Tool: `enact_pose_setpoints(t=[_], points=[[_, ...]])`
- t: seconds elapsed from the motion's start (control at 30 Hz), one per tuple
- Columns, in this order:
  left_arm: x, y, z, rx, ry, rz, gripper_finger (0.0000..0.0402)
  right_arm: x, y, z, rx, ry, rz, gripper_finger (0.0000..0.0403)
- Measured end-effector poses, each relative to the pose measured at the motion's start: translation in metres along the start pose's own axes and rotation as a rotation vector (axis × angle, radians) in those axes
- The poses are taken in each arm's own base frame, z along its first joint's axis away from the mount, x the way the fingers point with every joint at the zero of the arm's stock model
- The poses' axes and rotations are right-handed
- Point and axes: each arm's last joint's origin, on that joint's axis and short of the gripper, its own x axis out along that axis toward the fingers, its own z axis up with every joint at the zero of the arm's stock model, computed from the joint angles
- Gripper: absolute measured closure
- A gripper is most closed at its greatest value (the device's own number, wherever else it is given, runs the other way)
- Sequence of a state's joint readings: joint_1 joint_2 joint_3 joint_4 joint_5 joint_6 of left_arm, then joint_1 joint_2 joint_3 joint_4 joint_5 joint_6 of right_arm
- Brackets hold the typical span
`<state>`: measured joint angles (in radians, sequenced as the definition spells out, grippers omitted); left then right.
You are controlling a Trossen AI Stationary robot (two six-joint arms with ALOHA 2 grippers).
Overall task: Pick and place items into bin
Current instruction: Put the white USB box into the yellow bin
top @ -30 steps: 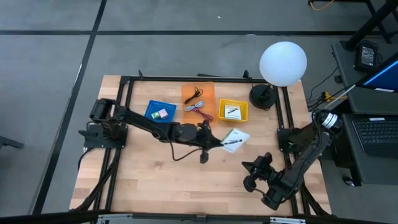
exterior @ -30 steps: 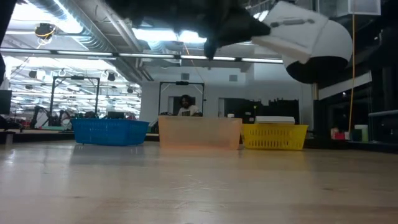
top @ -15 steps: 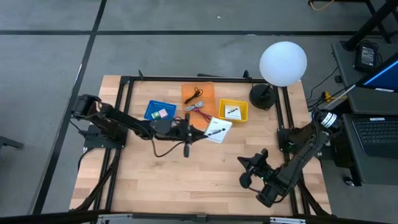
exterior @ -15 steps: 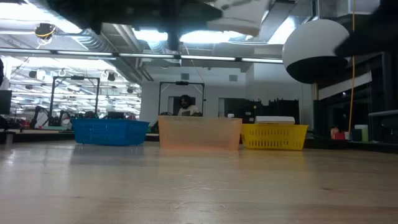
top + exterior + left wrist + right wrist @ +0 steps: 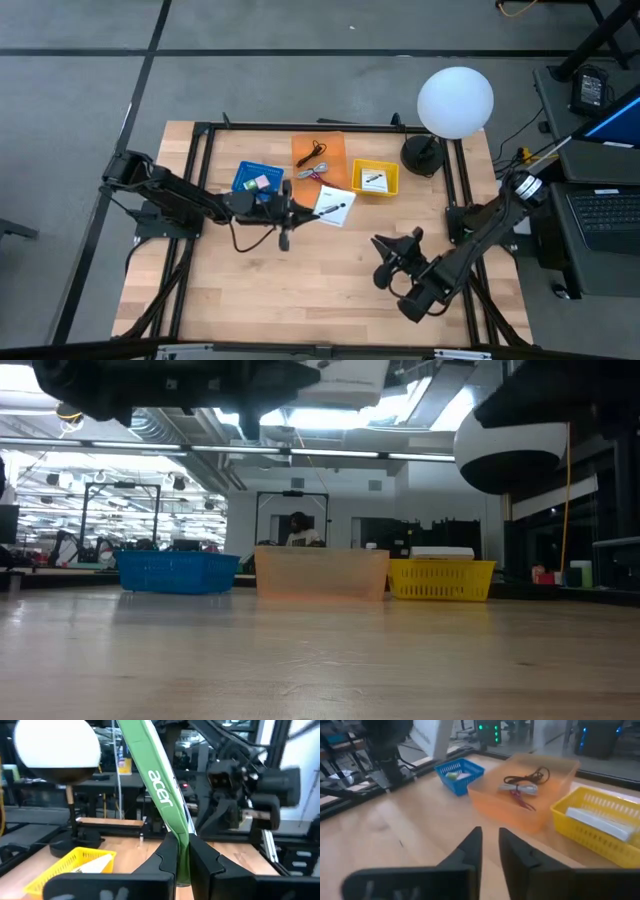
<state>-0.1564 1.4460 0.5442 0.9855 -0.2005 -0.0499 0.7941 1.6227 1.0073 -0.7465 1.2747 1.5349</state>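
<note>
Toward five o'clock on the wooden table (image 5: 250, 290), right gripper (image 5: 385, 262) poised over bare boards, its fingers (image 5: 470, 851) close together with only a narrow slot between, nothing held. Near the centre, left gripper (image 5: 305, 207) raised above the tabletop and pinching a white card (image 5: 333, 207) with black marks by one edge; in the left wrist view the same card (image 5: 160, 785) seen edge-on, green-faced with white lettering, clamped between the two dark fingers (image 5: 167, 860). Card carried in the air just on the six o'clock side of the orange bin (image 5: 319, 160), not yet over any container. Farther back, around twelve o'clock, three bins in a row: blue bin (image 5: 258, 178) at eleven with tiny pink and green pieces (image 5: 262, 182) inside, orange bin in the middle holding thin black and reddish cables (image 5: 314, 168), yellow bin (image 5: 375, 178) at one o'clock with a second white card (image 5: 375, 180) lying in it. Beyond the yellow bin, a lamp with a white globe (image 5: 455, 102) on a black base at the table's far corner. In the low view, a person (image 5: 297, 530) far off in the room behind the bins.
</note>
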Motion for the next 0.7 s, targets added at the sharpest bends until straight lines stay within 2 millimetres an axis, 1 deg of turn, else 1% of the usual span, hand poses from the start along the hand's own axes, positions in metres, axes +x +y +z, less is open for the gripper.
enact_pose_setpoints(t=[0.17,0.3,0.37,0.47,0.6,0.7], points=[[-0.003,0.001,-0.004,0.007,0.01,-0.006,0.0384,0.006,0.013,0.013,-0.018,-0.015,0.038,0.0305],[-0.003,0.0,-0.002,0.022,-0.009,-0.04,0.0384,0.018,0.023,0.026,-0.068,0.007,0.074,0.0275],[-0.003,-0.001,0.0,0.024,-0.029,-0.077,0.0384,0.026,0.028,0.032,-0.09,0.041,0.109,0.0266],[-0.003,-0.002,-0.001,0.026,-0.022,-0.108,0.0384,0.034,0.034,0.041,-0.152,0.025,0.144,0.0258],[-0.003,-0.002,-0.001,0.034,-0.023,-0.11,0.0384,0.031,0.037,0.057,-0.177,-0.001,0.207,0.0253],[-0.003,-0.003,-0.001,0.053,-0.024,-0.14,0.0384,0.028,0.04,0.065,-0.187,-0.024,0.249,0.0253]])
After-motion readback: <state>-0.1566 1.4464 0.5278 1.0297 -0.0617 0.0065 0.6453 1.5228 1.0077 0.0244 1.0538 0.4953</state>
